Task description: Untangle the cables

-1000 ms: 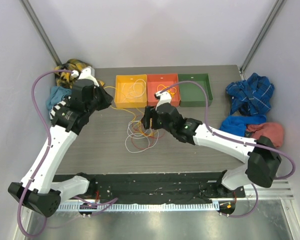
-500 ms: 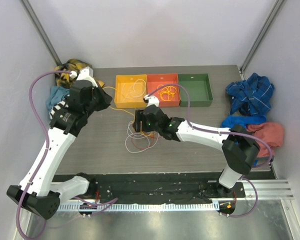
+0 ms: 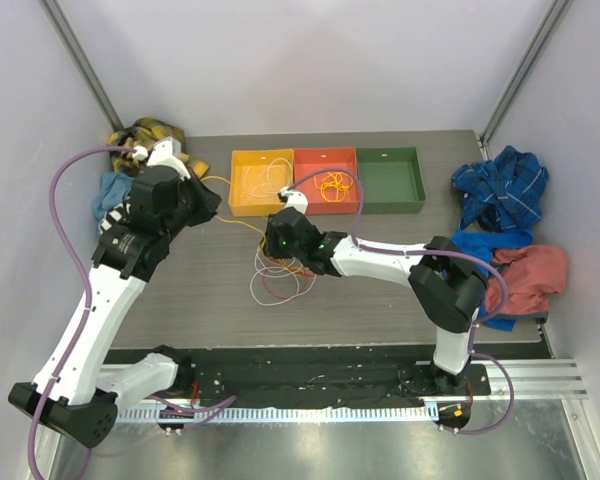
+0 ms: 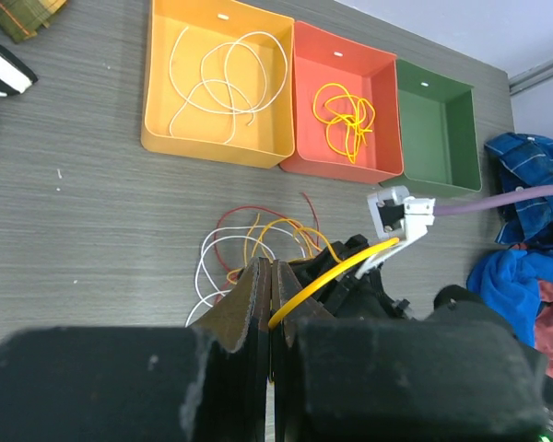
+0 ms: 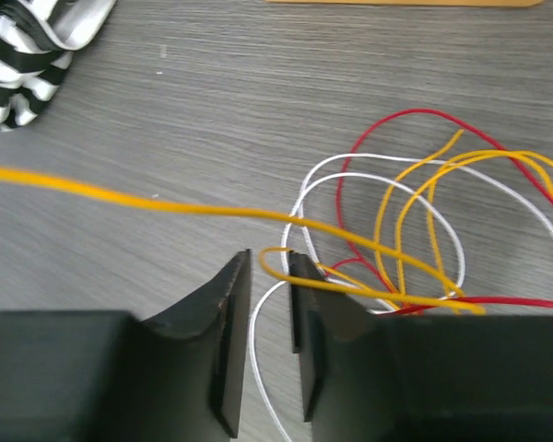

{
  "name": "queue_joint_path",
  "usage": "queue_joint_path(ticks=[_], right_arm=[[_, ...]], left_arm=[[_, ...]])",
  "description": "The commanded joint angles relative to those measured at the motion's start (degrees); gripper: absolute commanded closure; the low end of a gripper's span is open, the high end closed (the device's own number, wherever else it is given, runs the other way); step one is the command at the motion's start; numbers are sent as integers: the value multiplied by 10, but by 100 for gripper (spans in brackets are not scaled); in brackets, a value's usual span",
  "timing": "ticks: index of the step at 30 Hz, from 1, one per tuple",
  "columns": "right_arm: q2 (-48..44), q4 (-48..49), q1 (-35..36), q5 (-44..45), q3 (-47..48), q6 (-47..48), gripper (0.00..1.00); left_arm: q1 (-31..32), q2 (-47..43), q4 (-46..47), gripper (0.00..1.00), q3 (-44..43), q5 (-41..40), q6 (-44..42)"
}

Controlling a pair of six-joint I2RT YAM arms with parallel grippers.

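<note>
White cable (image 4: 223,78) is in the yellow tray (image 4: 269,110) and a yellow-orange cable (image 4: 346,115) is in the red tray (image 4: 387,129), but the red-white-yellow tangle (image 3: 277,272) lies on the table just near of them. Your left gripper (image 4: 269,276) is pinched shut on a yellow strand (image 4: 336,269). The right gripper (image 5: 269,262) has its jaws slightly apart around a yellow loop (image 5: 263,261).

The left arm (image 3: 92,300) rises from its base at the near left and leans far and right. Its wrist is bent so the left gripper (image 4: 269,276) points toward the middle of the table, jaws pressed together on a yellow cable (image 4: 336,269). The right arm (image 3: 380,258) folds at its elbow on the right and stretches low across to the left. The right gripper (image 5: 269,267) has its jaws a narrow gap apart, with a yellow loop (image 5: 275,250) across the gap at their tips.
</note>
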State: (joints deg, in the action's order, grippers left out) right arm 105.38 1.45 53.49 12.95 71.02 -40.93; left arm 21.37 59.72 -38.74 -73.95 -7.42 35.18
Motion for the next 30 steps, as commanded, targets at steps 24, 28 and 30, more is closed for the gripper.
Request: queue_joint_path(ticks=[24, 28, 30], right_arm=[[-488, -286, -10, 291, 72, 194, 99], [-471, -333, -10, 295, 183, 231, 99], [-453, -344, -10, 299, 255, 255, 99]], left_arm=[[3, 35, -29, 100, -31, -128, -52], [3, 65, -38, 100, -37, -160, -54], [1, 84, -43, 100, -29, -186, -56]])
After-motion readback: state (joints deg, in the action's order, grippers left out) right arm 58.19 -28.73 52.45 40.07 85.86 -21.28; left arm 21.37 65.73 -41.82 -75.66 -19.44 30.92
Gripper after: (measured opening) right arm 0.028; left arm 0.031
